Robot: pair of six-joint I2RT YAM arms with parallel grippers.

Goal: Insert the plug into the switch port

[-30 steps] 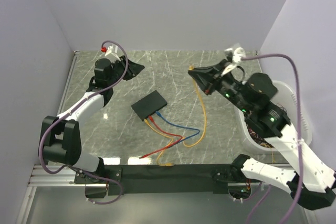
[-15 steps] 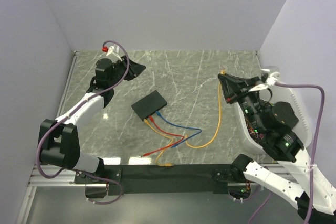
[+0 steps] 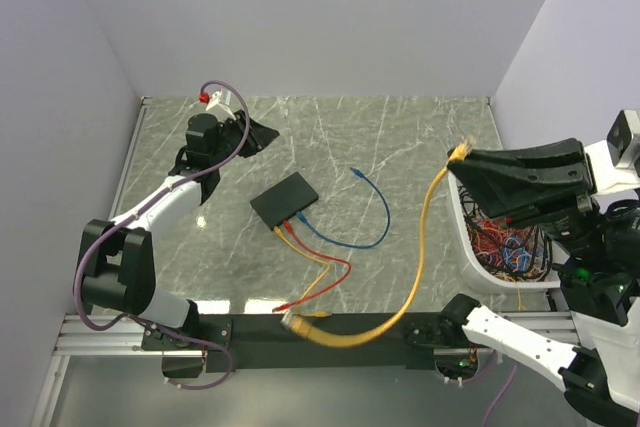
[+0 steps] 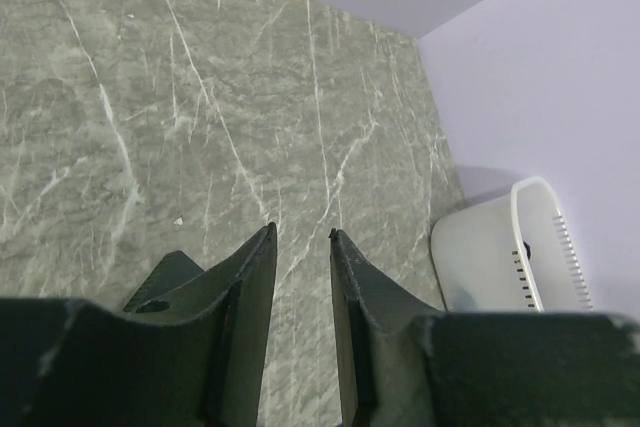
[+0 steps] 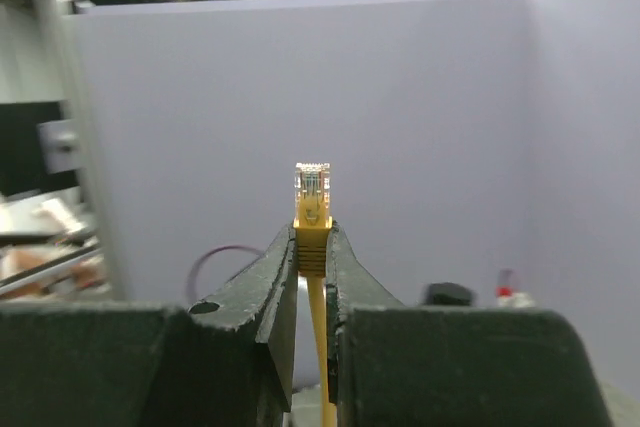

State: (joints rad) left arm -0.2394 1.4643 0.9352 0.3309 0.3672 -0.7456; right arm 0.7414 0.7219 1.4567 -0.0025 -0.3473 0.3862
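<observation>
1. The right gripper [image 3: 462,153] was seen pinched on the plug [image 5: 312,187] and lifted high over the right side of the table [image 3: 400,127]. The grip was taken behind the clear tip, so the tip was left free for a socket.
2. The left gripper [image 4: 300,237] was held over the far left of the table. Its fingers were a narrow gap apart with nothing between them, and it was judged to be parked out of the way.
3. The tub [image 3: 468,247] was set at the right edge, with loose cables heaped in it as stock.
4. The switch [image 3: 284,198] was laid flat mid-table, well apart from the plug. Its socket edge was turned toward the arms, and a red cable [image 3: 330,265] and a blue cable [image 3: 380,232] were already seated there.
5. The yellow cable [image 3: 420,247] was hung in a long arc from the plug down to the near edge.
6. A descent and a turn of the plug toward a free socket were judged to be needed next.
</observation>
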